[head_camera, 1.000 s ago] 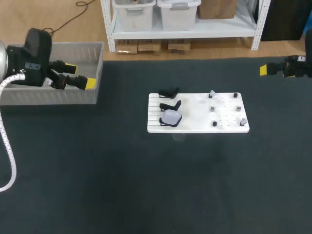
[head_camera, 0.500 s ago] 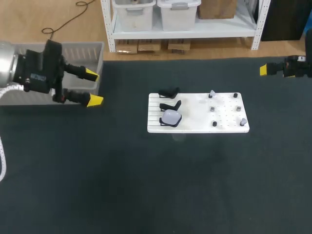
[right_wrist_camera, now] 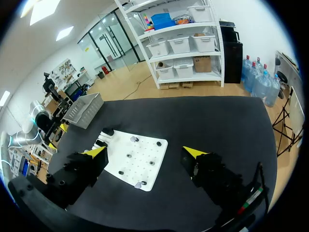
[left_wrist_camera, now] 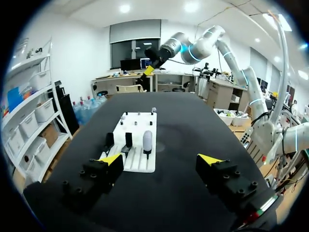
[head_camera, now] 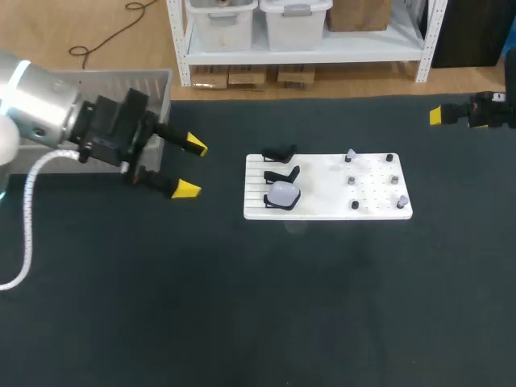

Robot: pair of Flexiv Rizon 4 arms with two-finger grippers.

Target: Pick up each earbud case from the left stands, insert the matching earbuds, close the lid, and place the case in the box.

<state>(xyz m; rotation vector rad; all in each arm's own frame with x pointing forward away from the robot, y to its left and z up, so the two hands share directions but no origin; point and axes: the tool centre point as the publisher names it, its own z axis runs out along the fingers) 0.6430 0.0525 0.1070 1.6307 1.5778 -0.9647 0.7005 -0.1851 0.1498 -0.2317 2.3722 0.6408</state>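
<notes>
- Two pincers were observed, each with its fingers spread wide and gripping nothing.
- The left pincer (head_camera: 190, 168) hung over the dark bench (head_camera: 242, 306), between the grey box (head_camera: 97, 76) and the white board (head_camera: 322, 211). It was well apart from the board, with its yellow tips pointing toward it.
- The right pincer (right_wrist_camera: 146, 152) sat over the bench's far right edge, well apart from the board.
- One pale earbud case (head_camera: 283, 193) stood upright on the black stand nearest the robot, at the board's left end.
- Two more black stands (head_camera: 280, 151) stood in a row behind that one.
- Small dark pegs (head_camera: 355, 205) dotted the board's right half. Two carried pale items too small to identify.
- The grey box stood at the bench's far left corner, behind the left arm.
</notes>
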